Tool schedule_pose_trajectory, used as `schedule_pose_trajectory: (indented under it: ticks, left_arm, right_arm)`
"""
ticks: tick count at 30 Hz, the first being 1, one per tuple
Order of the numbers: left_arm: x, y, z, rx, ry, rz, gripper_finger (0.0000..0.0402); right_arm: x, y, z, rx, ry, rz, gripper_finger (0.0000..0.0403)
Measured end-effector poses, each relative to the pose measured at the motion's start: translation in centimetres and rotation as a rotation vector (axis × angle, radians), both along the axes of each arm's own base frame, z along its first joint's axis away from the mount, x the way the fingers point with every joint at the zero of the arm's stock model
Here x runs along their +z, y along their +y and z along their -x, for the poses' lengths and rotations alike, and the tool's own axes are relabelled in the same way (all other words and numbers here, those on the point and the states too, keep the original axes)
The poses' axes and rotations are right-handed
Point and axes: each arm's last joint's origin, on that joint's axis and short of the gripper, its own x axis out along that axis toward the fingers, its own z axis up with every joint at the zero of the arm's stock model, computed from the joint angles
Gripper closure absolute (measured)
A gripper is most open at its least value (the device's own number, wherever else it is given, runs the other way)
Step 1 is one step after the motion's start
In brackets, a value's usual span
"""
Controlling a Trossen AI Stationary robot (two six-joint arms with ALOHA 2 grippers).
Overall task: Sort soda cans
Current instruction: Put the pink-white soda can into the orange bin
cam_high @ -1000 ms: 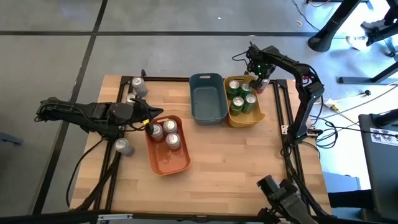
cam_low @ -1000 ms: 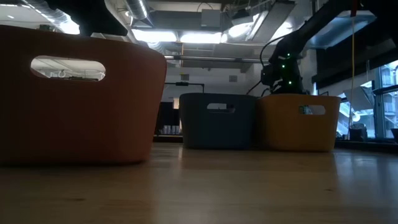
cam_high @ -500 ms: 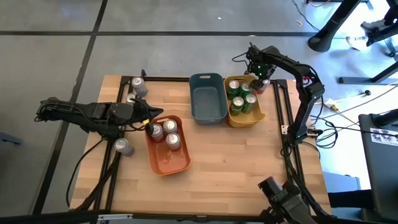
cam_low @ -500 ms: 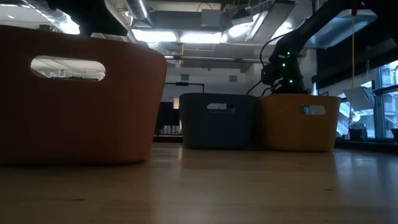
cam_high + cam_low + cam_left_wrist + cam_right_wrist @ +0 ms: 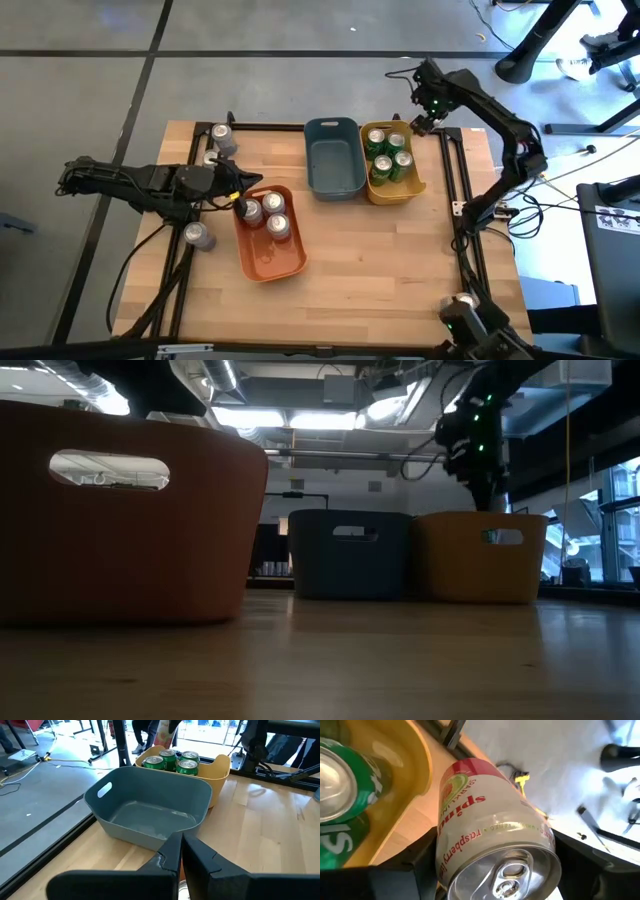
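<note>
The orange bin (image 5: 268, 250) nearest the table's front holds three silver-topped cans (image 5: 270, 205), with the left gripper (image 5: 238, 196) closed and empty at its rim. Farther back, past the grey bin (image 5: 334, 158) and the yellow bin (image 5: 412, 186) of green cans (image 5: 383, 165), the right gripper (image 5: 424, 117) clamps a red-and-white can (image 5: 495, 845), apparently raised beside the yellow bin's far corner.

A wooden table (image 5: 360, 250) carries orange (image 5: 270, 255), grey-blue (image 5: 335, 165) and yellow bins (image 5: 410, 187) plus loose cans (image 5: 198, 235).
</note>
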Motion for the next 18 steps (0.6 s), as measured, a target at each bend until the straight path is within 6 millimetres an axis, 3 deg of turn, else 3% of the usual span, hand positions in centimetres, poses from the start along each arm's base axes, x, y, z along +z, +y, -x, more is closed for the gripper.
schedule_pose_trajectory:
  ticks: [10, 18]
  left_arm:
    - [0.0, 0.0, 0.0, -0.008, 0.004, -0.018, 0.0394]
    - [0.1, 0.0, 0.0, -0.008, 0.002, -0.020, 0.0394]
  right_arm:
    - [4.0, 4.0, -1.5, 0.060, -0.136, 0.187, 0.0116]
    - [5.0, 7.8, -6.5, 0.231, -0.337, 0.231, 0.0116]
